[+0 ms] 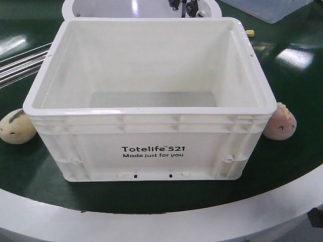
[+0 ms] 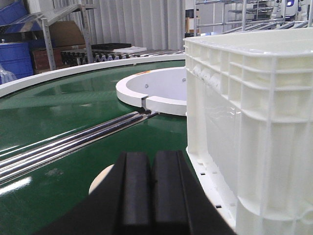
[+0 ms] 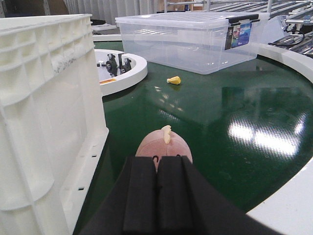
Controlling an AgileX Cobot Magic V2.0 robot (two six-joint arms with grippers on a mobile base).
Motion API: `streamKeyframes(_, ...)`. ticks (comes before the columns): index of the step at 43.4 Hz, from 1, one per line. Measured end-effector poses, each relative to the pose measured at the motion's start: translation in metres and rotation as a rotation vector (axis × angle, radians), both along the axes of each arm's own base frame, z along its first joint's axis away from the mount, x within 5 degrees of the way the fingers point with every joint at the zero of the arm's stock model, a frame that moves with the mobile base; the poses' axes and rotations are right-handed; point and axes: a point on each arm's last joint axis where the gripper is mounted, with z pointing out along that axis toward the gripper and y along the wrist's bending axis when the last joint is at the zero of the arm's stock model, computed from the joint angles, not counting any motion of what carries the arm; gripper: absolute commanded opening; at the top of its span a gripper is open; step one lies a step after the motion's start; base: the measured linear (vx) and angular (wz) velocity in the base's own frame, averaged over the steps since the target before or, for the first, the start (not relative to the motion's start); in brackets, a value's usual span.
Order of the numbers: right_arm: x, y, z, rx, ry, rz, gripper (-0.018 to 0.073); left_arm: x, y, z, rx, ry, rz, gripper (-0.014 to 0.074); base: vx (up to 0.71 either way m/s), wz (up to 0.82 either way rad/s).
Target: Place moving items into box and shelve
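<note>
The round green desk [image 1: 287,166] carries the large white rectangular plastic box [image 1: 151,151], upright and open-topped, near its front edge. A clear lidded plastic tub [image 3: 190,44] sits farther back. A pink plush toy [image 1: 279,123] and a cream plush toy [image 1: 16,127] lie just beside the box, one on each side. The left fingers [image 2: 137,186] and right fingers [image 3: 142,191] are clenched on nothing.

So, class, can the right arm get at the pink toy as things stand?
Probably yes: the pink toy lies right ahead of the right gripper, nothing between, though the jaws are shut.
</note>
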Motion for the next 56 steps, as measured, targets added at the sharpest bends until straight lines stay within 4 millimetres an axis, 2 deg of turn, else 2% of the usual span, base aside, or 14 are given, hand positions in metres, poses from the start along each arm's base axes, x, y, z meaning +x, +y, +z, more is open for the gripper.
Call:
streamKeyframes(47,0.0000,0.0000,0.0004,0.000,-0.004,0.000,-0.0008,0.0000,0.0000,0.0000,0.000,0.000,0.000,-0.0007,0.00,0.00)
streamKeyframes(50,0.0001,-0.0001,0.0018,-0.003,-0.020,-0.001,-0.0008,0.0000,0.0000,0.0001,0.000,-0.001,0.000,-0.0007,0.00,0.00)
streamKeyframes(51,0.0003,-0.0006,0.0082,-0.006,-0.090,-0.006,-0.0008,-0.0001,0.0001,0.0041,-0.004,-0.045,0.001,-0.0007,0.00,0.00)
streamKeyframes(56,0.0003,-0.0007,0.0099,-0.007,-0.109,-0.007,-0.0008,-0.0002,0.0001,0.0047,-0.004,-0.051,0.001,-0.0007,0.00,0.00)
